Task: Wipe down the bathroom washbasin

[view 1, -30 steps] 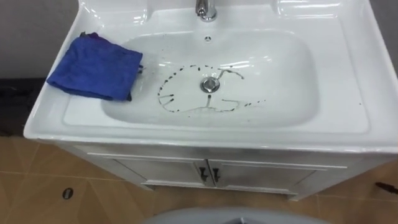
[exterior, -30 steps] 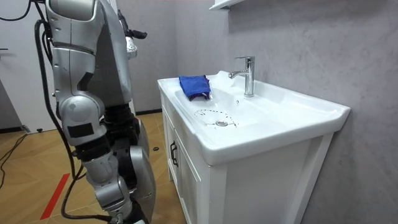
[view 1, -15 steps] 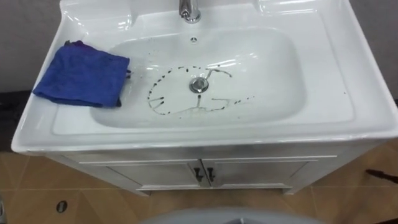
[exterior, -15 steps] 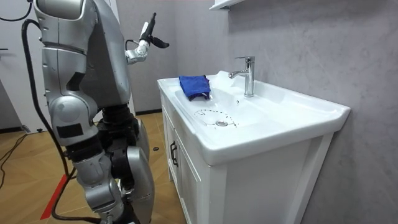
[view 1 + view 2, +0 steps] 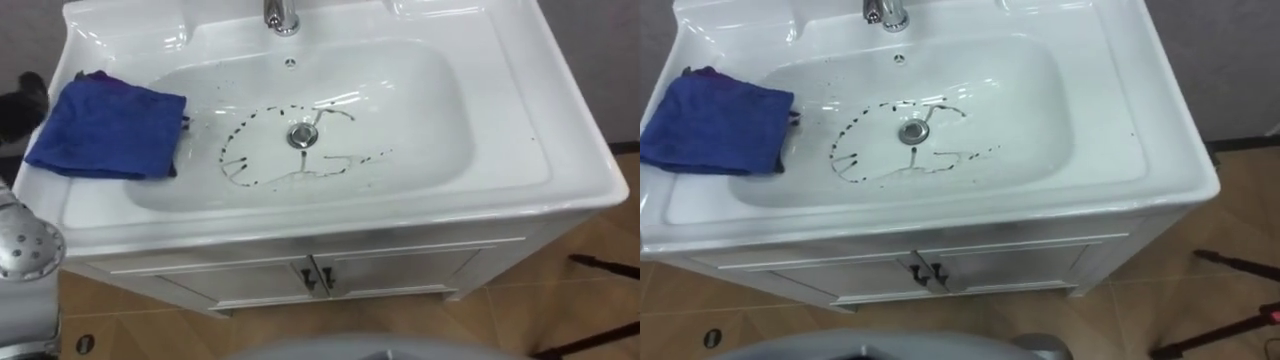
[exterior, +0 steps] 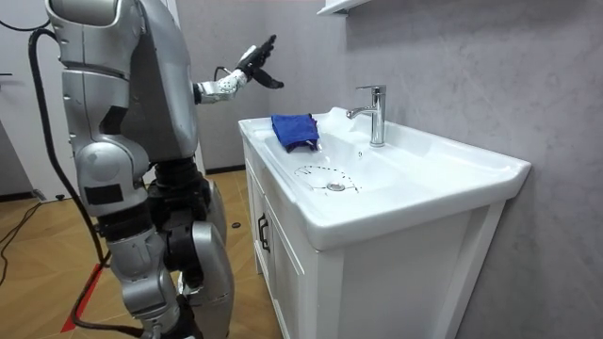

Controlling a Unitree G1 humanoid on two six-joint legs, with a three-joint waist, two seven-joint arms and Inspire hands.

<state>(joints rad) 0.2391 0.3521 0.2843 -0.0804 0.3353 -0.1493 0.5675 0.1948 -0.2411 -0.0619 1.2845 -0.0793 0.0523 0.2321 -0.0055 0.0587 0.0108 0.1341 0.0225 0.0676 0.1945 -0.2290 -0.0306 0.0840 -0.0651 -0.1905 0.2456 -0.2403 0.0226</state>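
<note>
Left hand nearer dark-marked basin

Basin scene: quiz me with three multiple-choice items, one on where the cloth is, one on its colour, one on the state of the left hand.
1. Where does the cloth lie?
A. down in the bowl
B. on the basin's left ledge
C. hanging over its front edge

2. What colour is the cloth?
A. white
B. yellow
C. blue

3. How is the left hand?
A. open, up in the air, apart from the cloth
B. shut on the cloth
C. flat on the cloth, pressing it

Answers: 1 B, it rests on the ledge left of the bowl. 2 C, it is plainly blue in both eye views. 3 A, the room view shows its fingers spread and holding nothing.
</note>
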